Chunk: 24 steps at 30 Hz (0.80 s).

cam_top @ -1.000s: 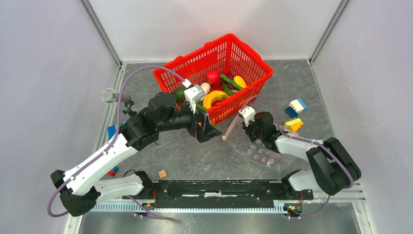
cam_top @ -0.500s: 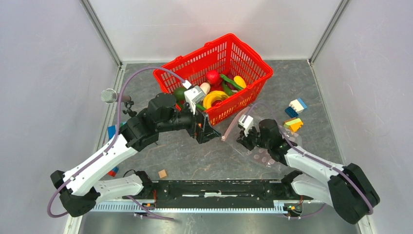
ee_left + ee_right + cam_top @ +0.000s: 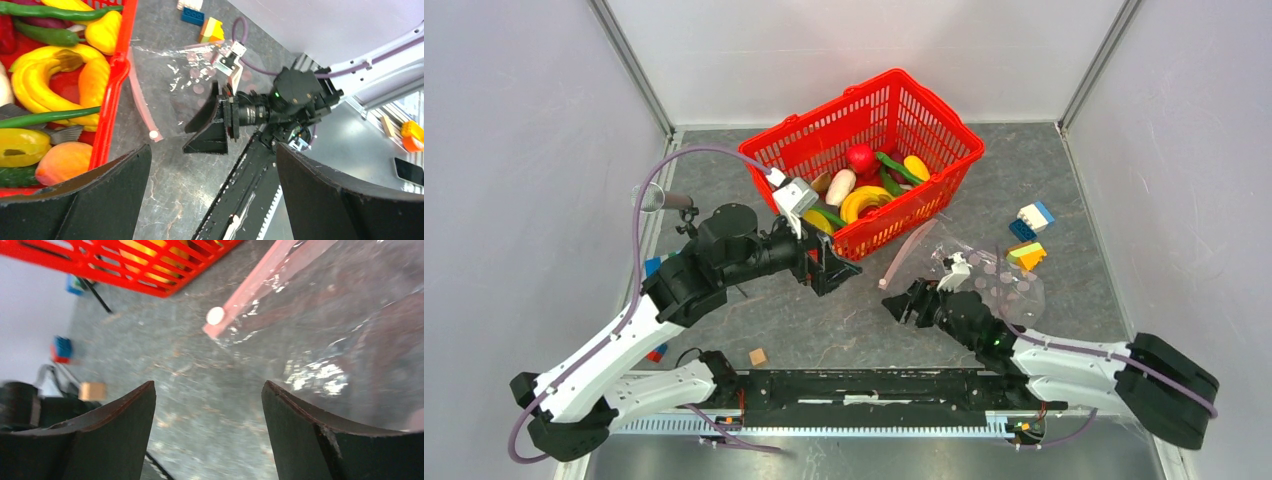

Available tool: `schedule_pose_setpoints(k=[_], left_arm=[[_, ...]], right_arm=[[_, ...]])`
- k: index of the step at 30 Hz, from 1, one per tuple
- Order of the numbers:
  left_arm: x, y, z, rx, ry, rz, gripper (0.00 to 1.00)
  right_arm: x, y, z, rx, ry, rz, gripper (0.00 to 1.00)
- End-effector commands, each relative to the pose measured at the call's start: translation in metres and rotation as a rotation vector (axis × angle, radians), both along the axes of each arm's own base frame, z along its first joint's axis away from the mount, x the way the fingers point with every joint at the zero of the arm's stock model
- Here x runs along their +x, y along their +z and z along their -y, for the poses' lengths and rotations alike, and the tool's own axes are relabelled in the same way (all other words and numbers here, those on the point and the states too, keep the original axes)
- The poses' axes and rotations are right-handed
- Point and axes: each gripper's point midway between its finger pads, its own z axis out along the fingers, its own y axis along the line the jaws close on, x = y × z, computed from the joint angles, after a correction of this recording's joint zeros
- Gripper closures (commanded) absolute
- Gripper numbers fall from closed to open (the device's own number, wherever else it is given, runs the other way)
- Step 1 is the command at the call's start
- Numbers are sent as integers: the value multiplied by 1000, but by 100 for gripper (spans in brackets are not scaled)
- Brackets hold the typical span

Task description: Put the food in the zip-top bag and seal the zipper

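Food (image 3: 864, 190): glossy toy pieces piled in the red basket (image 3: 924, 105). A yellow banana, a red apple, green chillies, a yellow pepper and a pale peach-coloured piece can be made out.
Red basket: stands on the bench (image 3: 824, 325) at the far middle, set at an angle.
Zip-top bag (image 3: 994, 280): lies on the bench, just right of the basket's near corner and touching the building bricks (image 3: 1027, 237) on its far right side. The film is clear with pale dots.
Zipper (image 3: 906, 253): a pinkish strip along the bag's left edge, running from near the basket wall toward the arms. A white slider tab (image 3: 216, 316) sits at its near end. Whether the mouth is sealed cannot be told.
Left fingers (image 3: 834, 270): spread wide and holding nothing. They hang just in front of the basket's near wall, pointing toward the bag.
Right fingers (image 3: 907, 303): spread wide, with bare bench between them. They sit low, just beside the zipper's near end. In the wrist view, bag film shows past one finger; contact cannot be told.
Wooden cube (image 3: 758, 356): on the bench near the arm bases, well apart from the bag.
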Motion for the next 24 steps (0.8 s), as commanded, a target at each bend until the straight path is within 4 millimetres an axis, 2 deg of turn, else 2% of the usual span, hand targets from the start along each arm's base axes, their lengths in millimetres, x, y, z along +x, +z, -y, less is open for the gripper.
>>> schedule_pose_setpoints(k=[1,4,6,9,10,15,19,21,24], left_arm=[[9,6,-9,-8,68,54,0],[8,7,-12,-12,77,56,0],[8,7,-13,-16,81,53,0],[7,8,-14,-14,78,51,0],[7,8,-14,-10,79,52,0],[8,9,-16,-9,88,55,0],[7,9,-11,-10,70,45,0],[5,9,-10,-10,61,39,0],[6,8,-13,-6,71,39,0]], right_arm=[[18,42,-14,385,-276,-90,16],[16,39,-23,525,-318,-187,15],[18,31,-27,580,-368,-247,14],[20,34,-39,660,-388,-302,13],[22,29,-40,663,-422,-323,13],[40,9,-30,674,-607,-335,14],[47,-14,-20,695,-736,-378,18],[49,-25,-12,673,-790,-382,23],[50,-27,-3,581,-796,-308,32]])
